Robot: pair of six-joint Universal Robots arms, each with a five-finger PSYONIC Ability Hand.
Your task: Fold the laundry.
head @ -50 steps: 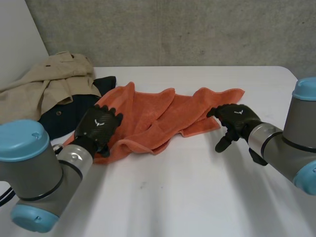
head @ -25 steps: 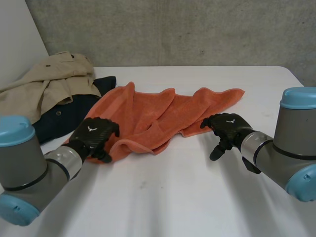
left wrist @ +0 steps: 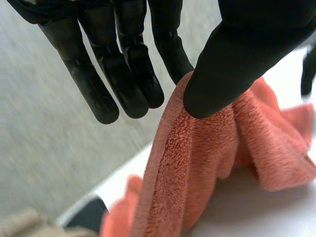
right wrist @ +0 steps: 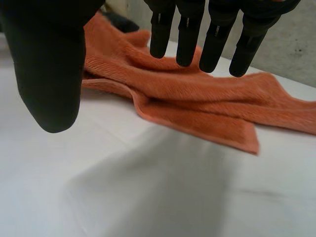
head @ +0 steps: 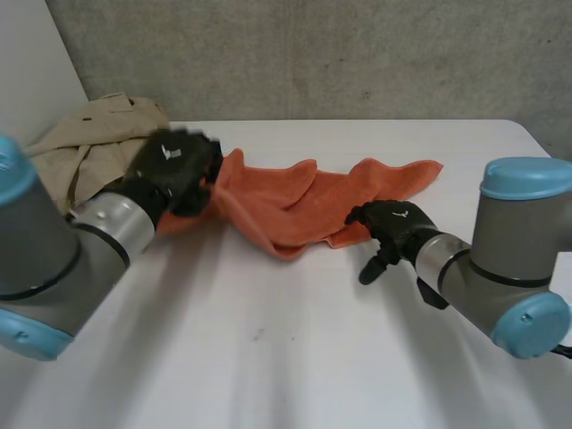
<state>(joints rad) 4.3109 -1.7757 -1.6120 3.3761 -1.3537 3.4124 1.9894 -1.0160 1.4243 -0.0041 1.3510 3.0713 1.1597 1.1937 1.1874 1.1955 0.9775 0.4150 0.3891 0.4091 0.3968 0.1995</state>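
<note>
Black against orange, the robot's left hand [head: 174, 170] held an orange towel [head: 295, 201] by its left end. The hem was pinched between thumb and fingers and raised off the table [head: 313, 357], probably to draw the cloth taut before a fold. From that grip the towel sloped down in loose creases and lay stretched across the table's far half, its other end flat toward the right. The right hand [head: 393, 223] hovered just beside the towel's near edge, fingers straight, thumb spread wide, grasping nothing; it looked ready to take hold of that edge or pin it down. The towel was rumpled rather than squared, so folding seemed barely begun. Behind the left arm a beige jacket [head: 80, 138] lay crumpled at the table's far left corner, likely waiting its turn. The table was plain white, and a bare grey concrete wall [head: 313, 54] rose close behind it.
</note>
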